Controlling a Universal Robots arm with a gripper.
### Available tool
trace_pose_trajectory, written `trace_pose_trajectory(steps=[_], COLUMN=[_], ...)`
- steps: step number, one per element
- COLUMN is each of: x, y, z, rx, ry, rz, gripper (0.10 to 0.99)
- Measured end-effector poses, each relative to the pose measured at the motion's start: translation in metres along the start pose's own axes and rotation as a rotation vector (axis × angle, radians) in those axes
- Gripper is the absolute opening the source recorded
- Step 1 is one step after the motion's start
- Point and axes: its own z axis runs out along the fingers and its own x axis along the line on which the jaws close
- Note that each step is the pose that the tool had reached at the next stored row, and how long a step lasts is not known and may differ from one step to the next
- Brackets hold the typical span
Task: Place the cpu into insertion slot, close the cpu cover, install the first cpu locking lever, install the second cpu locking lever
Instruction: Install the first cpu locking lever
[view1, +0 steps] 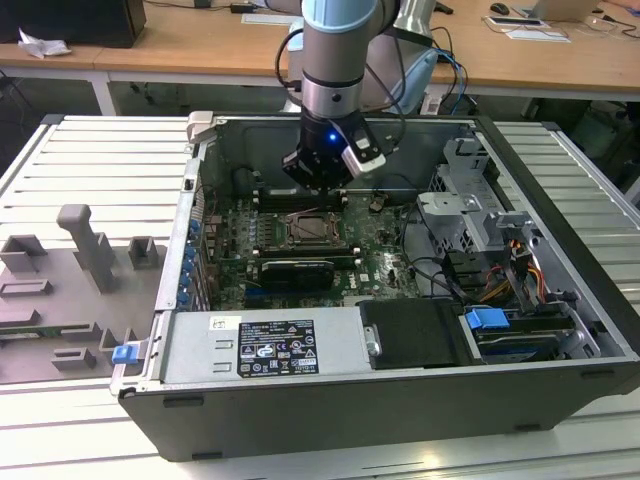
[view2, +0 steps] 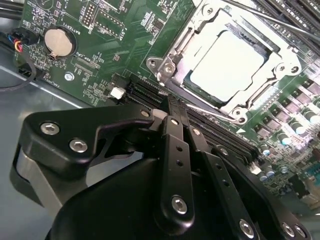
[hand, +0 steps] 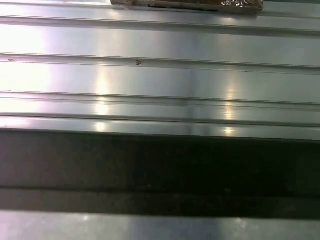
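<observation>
1. In the exterior view the end effector (view1: 318, 178) hangs inside the open computer case (view1: 560, 300), just above the motherboard (view1: 375, 255) and at the far edge of the insertion slot (view1: 312, 229); its fingertips are lost against the dark parts behind, so there I cannot tell how they stand
2. In the second wrist view the end effector (view2: 172, 116) fills the foreground and hides a good part of the board; its black fingers (view2: 176, 145) lie pressed side by side with no gap and nothing between them
3. The cpu (view2: 227, 67), pale and flat, sits in the insertion slot (view2: 272, 47); the far corner of the socket is cut off by the picture's edge
4. The cpu cover (view2: 170, 62), a silvery frame, lies down around the cpu, its window showing the chip's top; whether the locking levers are latched is hard to make out
5. A thin metal rod (view2: 270, 20) crosses over the socket's far side
6. A round coin battery (view2: 59, 41) sits on the green board, well apart from the socket, with wires (view2: 17, 45) beside it
7. Long black slots (view2: 150, 92) run between the socket and the fingers
8. The first wrist view gives ribbed metal panelling (hand: 160, 75) and a dark band (hand: 160, 165), nothing of the socket
9. Outside the case, grey fixtures (view1: 90, 245) stand on the counter (view1: 90, 160) at the exterior view's left
</observation>
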Motion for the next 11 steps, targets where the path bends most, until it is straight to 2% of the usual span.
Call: trace_pose_trajectory(steps=[11], x=[0.0001], y=[-0.0005], z=[0.0076], rx=[0.0], ry=[0.0013], rz=[-0.016], gripper=[0.106])
